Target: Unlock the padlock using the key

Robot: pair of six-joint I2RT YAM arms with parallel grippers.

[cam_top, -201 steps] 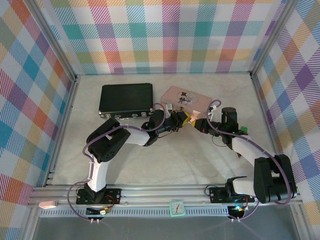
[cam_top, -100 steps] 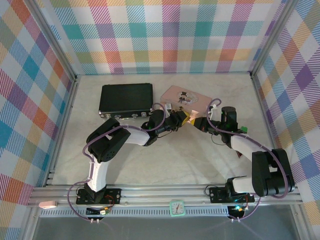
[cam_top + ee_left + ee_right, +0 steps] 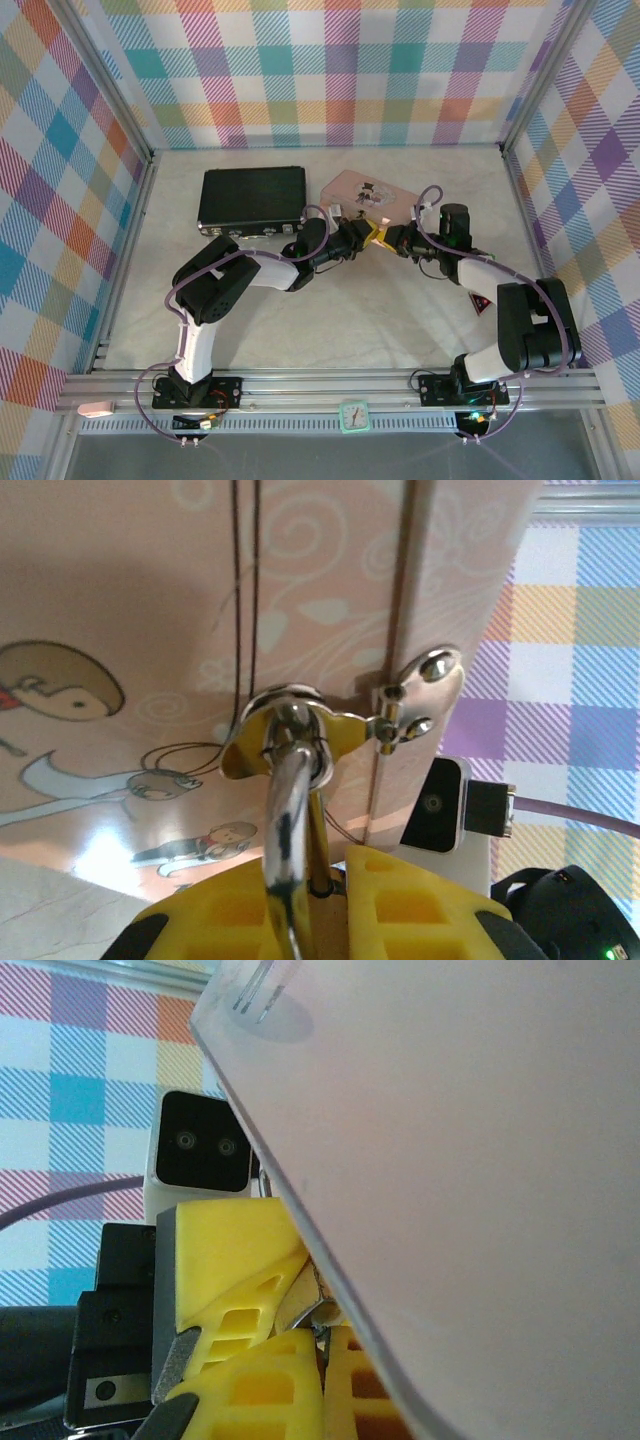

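left wrist view: left gripper pinches the padlock, its shackle through the clasp of the pink tin. right gripper, just beside the pink tin's edge, pinches the key.

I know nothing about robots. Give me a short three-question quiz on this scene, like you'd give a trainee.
1. True or false: in the top view, the black case lies left of the pink tin.
2. The padlock has its shackle between: A) the left gripper fingers; B) the black case's latches; C) nothing at all.
3. What colour are the right gripper fingers?
Key: 1 true; 2 A; 3 yellow.
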